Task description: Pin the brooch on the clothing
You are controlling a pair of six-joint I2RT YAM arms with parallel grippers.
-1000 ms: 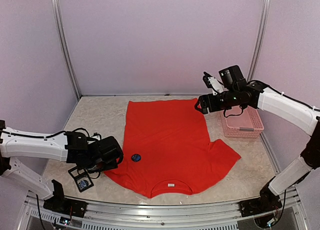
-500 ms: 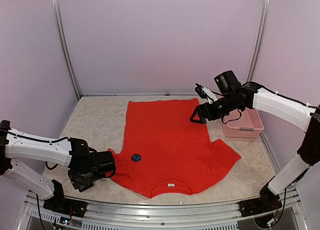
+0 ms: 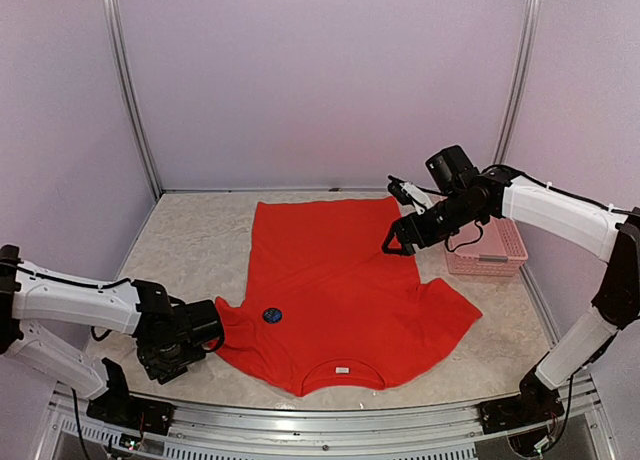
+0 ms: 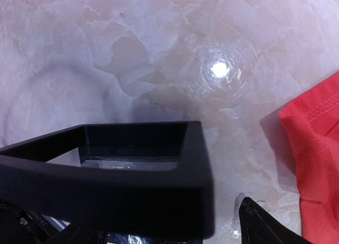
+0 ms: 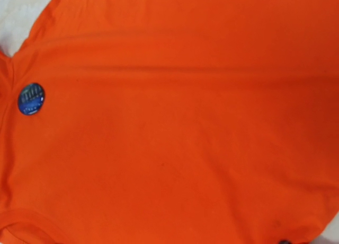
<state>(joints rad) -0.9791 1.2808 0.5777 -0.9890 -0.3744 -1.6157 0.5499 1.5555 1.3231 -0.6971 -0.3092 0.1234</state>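
A red T-shirt (image 3: 340, 290) lies spread flat across the middle of the marble counter (image 3: 200, 240), its neckline (image 3: 343, 380) toward the near edge. A round dark-blue brooch (image 3: 272, 315) sits on the fabric close to the left sleeve (image 3: 232, 327). The left end effector (image 3: 163, 363) is low near the counter's near left corner, just beside that sleeve, its 2 fingers apart over a small black tray. The right end effector (image 3: 393, 242) hovers over the shirt's far right corner, near a pink basket (image 3: 490, 250), fingers spread and gripping nothing.
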